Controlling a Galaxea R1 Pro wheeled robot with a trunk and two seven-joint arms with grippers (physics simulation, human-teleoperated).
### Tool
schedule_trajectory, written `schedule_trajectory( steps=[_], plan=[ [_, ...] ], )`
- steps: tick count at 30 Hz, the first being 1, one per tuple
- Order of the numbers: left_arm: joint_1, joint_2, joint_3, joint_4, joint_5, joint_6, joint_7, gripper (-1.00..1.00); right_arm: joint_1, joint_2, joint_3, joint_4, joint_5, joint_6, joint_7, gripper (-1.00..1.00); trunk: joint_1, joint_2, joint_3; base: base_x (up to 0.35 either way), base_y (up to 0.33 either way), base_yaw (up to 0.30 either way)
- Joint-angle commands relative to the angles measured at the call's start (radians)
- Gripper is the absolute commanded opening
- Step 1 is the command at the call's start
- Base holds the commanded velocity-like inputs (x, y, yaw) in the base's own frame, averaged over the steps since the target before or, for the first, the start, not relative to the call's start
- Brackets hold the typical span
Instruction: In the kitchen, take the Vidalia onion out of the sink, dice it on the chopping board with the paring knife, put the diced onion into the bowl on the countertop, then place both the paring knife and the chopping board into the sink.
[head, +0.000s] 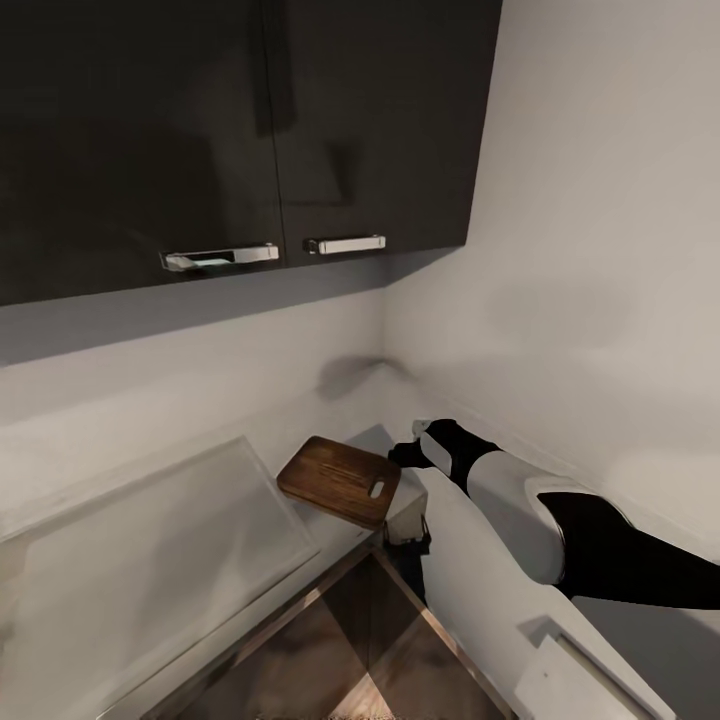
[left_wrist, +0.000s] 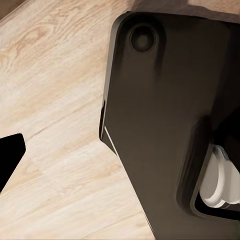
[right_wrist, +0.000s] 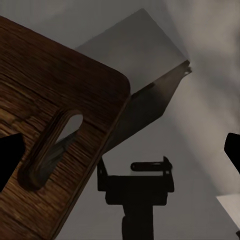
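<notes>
Head view puts the chopping board (head: 340, 481) on the countertop (head: 150, 540) corner, overhanging the edge, just beside your right gripper (head: 408, 455) — its fingers spread, holding nothing. Stiff, flat wood — probably grip it near the handle slot (right_wrist: 52, 145).

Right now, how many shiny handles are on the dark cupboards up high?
2. One handle is on the left cupboard door, and the other handle is on the right door beside it. More could be outside the head view.
</notes>
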Motion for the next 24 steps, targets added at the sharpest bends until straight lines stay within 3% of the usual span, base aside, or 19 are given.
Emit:
schedule_trajectory(
  steps=[1, 24],
  plan=[
    [-0.001, 0.0, 0.004, 0.002, 0.002, -0.006, 0.0, 1.0, 0.0, 0.0, -0.008, -0.002, 0.004, 0.005, -0.005, 1.0, 0.001, -0.002, -0.003, 0.0, 0.0, 0.0],
    [-0.001, 0.0, 0.005, 0.002, 0.002, -0.006, -0.001, 1.0, 0.0, 0.0, -0.008, -0.002, 0.002, 0.005, -0.003, 1.0, 0.001, -0.002, -0.04, 0.0, 0.003, 0.0]
  ],
)
